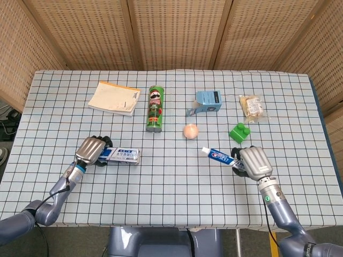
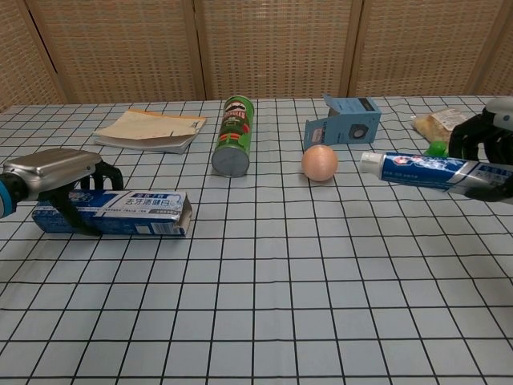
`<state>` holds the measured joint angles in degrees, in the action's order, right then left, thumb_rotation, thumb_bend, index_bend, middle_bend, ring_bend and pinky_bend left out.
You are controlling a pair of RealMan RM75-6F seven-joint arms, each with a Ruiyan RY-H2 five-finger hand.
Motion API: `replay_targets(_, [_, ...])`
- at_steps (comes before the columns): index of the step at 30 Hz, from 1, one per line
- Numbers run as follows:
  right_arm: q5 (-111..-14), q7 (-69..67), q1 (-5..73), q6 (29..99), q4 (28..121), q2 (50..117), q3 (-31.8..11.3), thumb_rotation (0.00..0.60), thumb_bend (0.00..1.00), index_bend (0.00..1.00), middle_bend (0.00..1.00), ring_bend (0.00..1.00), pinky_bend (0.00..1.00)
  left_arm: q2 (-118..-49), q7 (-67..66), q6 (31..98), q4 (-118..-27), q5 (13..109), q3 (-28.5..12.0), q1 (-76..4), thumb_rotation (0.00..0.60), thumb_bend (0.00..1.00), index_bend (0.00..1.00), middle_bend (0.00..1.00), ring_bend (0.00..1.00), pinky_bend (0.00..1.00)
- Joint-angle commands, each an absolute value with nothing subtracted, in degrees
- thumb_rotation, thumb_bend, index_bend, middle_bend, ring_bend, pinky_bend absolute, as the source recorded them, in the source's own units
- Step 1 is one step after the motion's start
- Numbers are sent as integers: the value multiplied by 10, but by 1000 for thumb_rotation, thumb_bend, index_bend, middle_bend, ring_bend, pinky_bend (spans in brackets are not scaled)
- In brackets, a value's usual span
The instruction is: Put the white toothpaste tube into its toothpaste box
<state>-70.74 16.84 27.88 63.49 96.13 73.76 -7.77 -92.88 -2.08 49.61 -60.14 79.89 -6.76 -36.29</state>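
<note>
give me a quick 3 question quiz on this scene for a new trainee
1. True or false: the right hand holds the toothpaste tube with its cap toward the egg.
2. Which hand has its fingers around the toothpaste box?
3. The open flap end of the box faces: A) the notebook B) the robot's right C) the robot's left

Key: 1 true; 2 left hand; 3 B
</note>
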Motion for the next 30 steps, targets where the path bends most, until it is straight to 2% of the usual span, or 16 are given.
replay_targets(1, [-710,166,278,637,961,735,-77,600,652,668,658,644,570,-935,-16,510,-597,795,-72,-361,600,86,595,476,491,477])
replay_targets(7, [-714,172,277,642,970,726,-76,600,654,669,659,645,573,-925,28,534,-616,794,-78,-353,600,90,600,478,494,479])
replay_targets(17, [-741,239,292,664,1051,657,-98,600,653,670,659,645,574,-885,285,573,-686,819,-103,-344,600,83,617,489,501,479])
replay_targets(22, [-740,282,313,661,1117,598,-128,600,650,670,659,646,574,-888,357,590,-691,844,-107,-358,600,72,618,491,503,479])
replay_targets(30, [-709,341,364,637,1198,518,-183,600,645,670,659,646,573,-904,364,578,-717,840,-128,-398,600,64,624,495,505,479])
